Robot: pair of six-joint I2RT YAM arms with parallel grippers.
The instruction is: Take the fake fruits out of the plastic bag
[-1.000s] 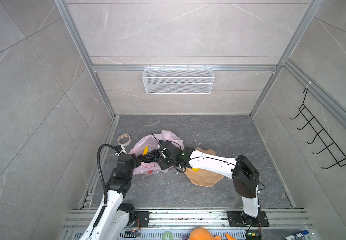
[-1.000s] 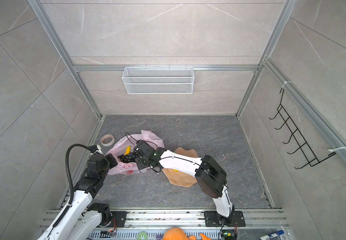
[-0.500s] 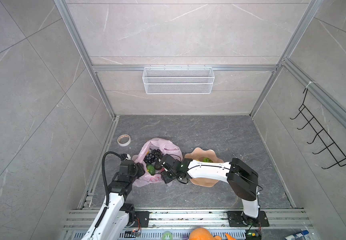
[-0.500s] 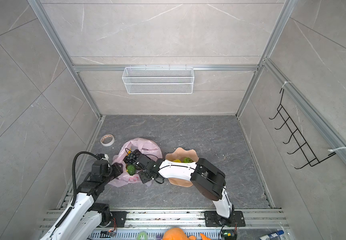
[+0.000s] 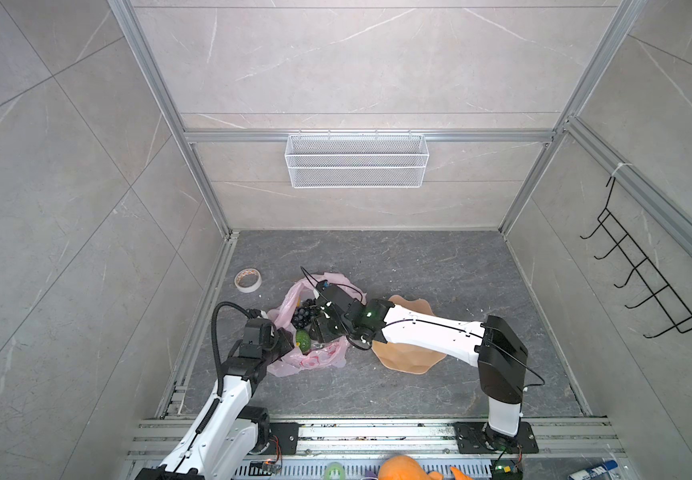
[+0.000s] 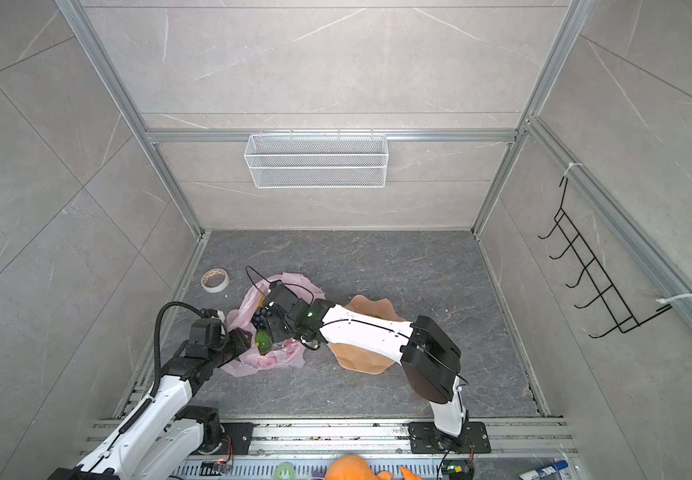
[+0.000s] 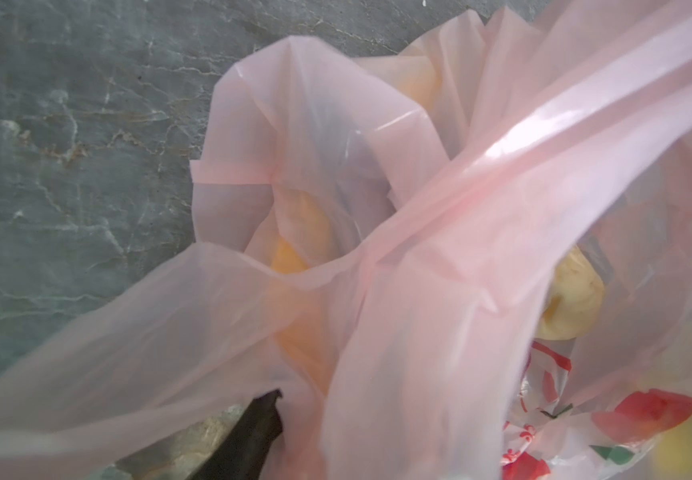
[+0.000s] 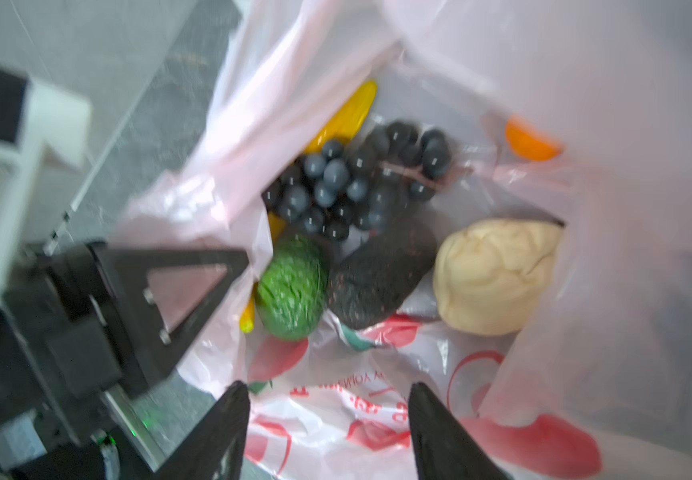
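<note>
The plastic bag lies crumpled and open-mouthed on the grey floor, pink with red prints. Fake fruits lie inside it: a black grape bunch, a bumpy green fruit, a dark avocado, a cream piece, a banana and an orange piece. My right gripper hangs open over the bag's mouth, holding nothing. My left gripper presses against the bag's rim. One of its fingers shows; film hides the other.
A peach wavy plate lies under my right forearm. A tape roll sits at the back left near the aluminium wall rail. An orange plush toy lies at the front edge. A wire basket hangs on the back wall.
The bag's mouth gapes wider and the green fruit now shows. My left gripper has shifted nearer along the rim. My right gripper dipped towards the front, then came back over the mouth.
</note>
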